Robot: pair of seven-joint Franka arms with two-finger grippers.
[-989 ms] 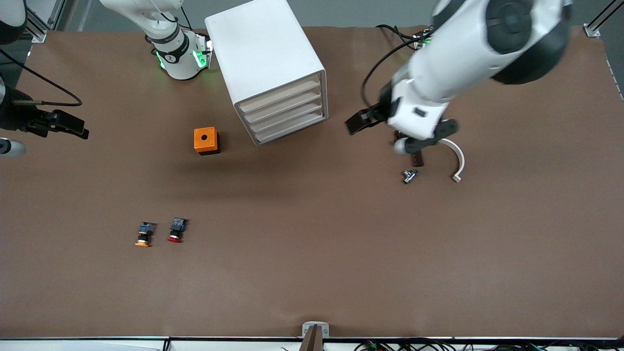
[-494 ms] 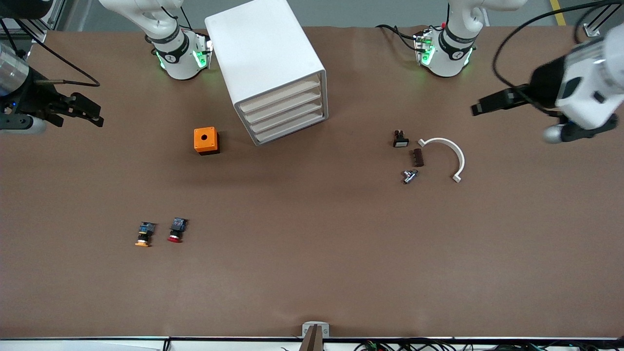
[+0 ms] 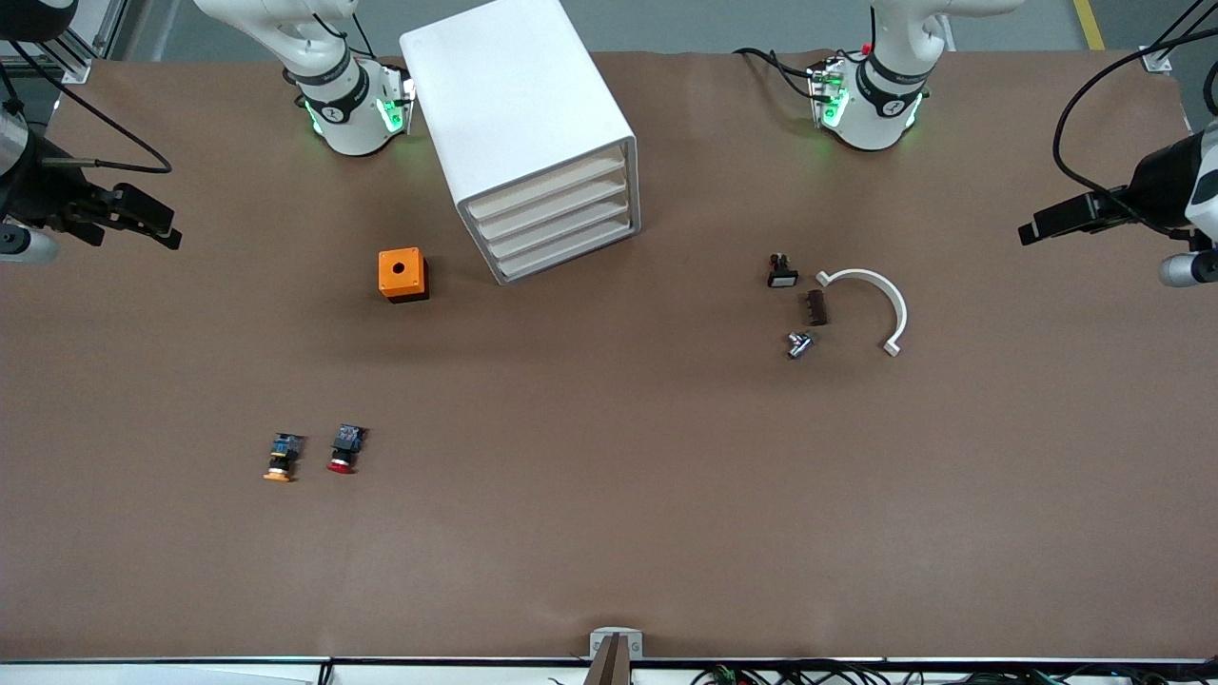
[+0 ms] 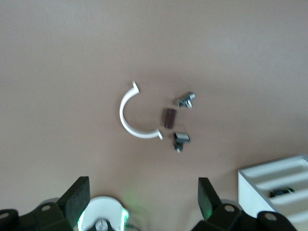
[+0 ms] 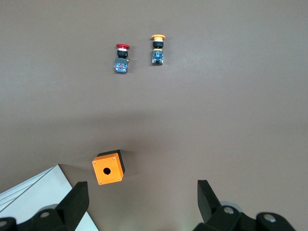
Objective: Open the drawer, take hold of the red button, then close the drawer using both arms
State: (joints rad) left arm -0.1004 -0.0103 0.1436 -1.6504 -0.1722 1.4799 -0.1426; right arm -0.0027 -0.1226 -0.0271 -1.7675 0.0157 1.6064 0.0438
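Note:
The white cabinet point(image 3: 519, 105) stands between the arm bases, with all four drawers shut; the uppermost drawer point(image 3: 547, 184) is flush with the others. The red-capped button point(image 3: 343, 449) lies on the table, much nearer to the front camera than the cabinet, beside the orange-capped switch point(image 3: 282, 457). It also shows in the right wrist view point(image 5: 121, 57). My right gripper point(image 3: 157, 233) is open and empty, up over the right arm's end of the table. My left gripper point(image 3: 1032, 231) is open and empty, up over the left arm's end. Both grippers also show open in their wrist views, left point(image 4: 142, 199) and right point(image 5: 142, 199).
An orange box with a hole point(image 3: 402, 274) sits beside the cabinet. A white curved piece point(image 3: 895, 296), a brown block point(image 3: 816, 307), a small black switch point(image 3: 781, 272) and a metal part point(image 3: 799, 343) lie toward the left arm's end.
My left arm has swung away from over the small parts toward its end of the table. My right gripper has shifted slightly. Nothing on the table has moved.

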